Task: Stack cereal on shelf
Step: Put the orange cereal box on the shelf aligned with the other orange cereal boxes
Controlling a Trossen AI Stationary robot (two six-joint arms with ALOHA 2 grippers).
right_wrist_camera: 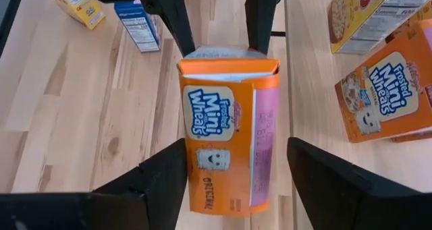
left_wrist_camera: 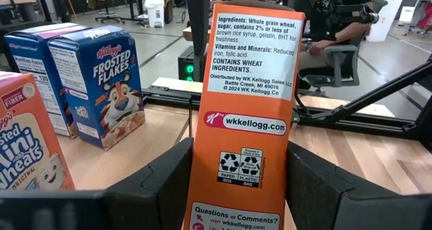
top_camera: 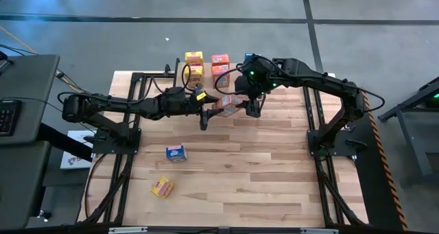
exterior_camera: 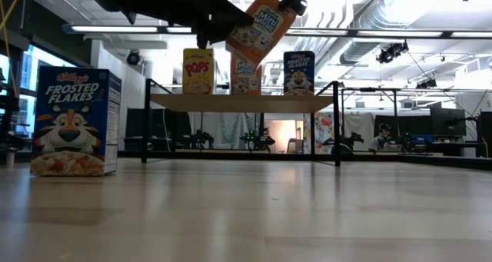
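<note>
Clamped between the fingers of the left pincer [top_camera: 209, 111], above the middle of the worktop [top_camera: 274, 179]: an orange Mini-Wheats box [top_camera: 227, 104], lifted clear of the wood and tilted in the low view. Gripped near one end, the ingredients panel facing the left wrist camera and a finger pressed close on either side. Set around the other end of that same box: the right pincer [top_camera: 247, 103], fingers parted. In the right wrist view, a thin gap beside at least one finger, so loosely astride the carton rather than pinching it. Carried, then, by the left side alone, in front of the shelf [exterior_camera: 242, 102] and higher than its top. On the shelf, upright in a row in the low view: a yellow Pops box [exterior_camera: 197, 71], a second orange box [exterior_camera: 244, 81] partly hidden behind the held one, and a blue Frosted Flakes box [exterior_camera: 298, 72]. From above, yellow and orange each two deep there, with the blue end half covered by the right arm. Well apart from all this, out on the open wood below the left arm: a lone blue box [top_camera: 175, 152], standing upright and looming large at the edge of the low view. Farther out again, a lone yellow box [top_camera: 162, 186], turned askew. Neither touching anything but the worktop.
</note>
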